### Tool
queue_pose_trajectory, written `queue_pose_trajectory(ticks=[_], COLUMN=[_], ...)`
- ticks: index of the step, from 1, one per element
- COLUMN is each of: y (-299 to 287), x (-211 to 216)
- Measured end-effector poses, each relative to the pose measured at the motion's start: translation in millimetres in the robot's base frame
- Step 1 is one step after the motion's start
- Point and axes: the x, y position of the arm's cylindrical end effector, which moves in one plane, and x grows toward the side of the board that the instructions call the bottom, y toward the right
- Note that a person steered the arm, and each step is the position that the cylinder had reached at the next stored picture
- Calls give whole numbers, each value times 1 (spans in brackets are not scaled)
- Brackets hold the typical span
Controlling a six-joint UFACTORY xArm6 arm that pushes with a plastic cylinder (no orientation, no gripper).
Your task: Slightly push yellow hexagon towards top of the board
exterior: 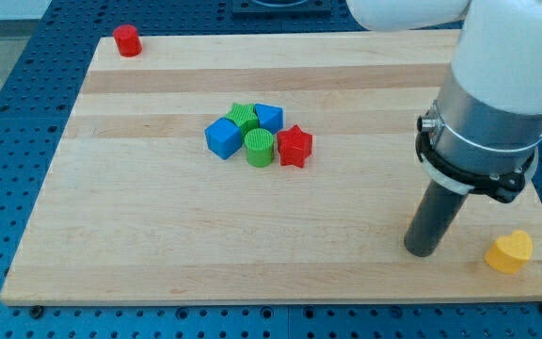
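My tip (422,252) rests on the board near the view's bottom right. A yellow block (509,252), rounded and heart-like in shape, lies just to the right of the tip, close to the board's bottom right corner, with a small gap between them. No yellow block of clear hexagon shape shows. The arm's white and grey body (492,104) hides part of the board's right side.
A cluster sits at the board's middle: a blue cube (222,137), a green block (244,117), a second blue block (268,117), a green cylinder (260,148) and a red star (294,146). A red block (127,40) stands at the top left corner.
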Motion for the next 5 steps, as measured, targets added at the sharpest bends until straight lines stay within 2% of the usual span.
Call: queue_pose_trajectory(ticks=[3,5], y=[0,-5], x=[-12,-53])
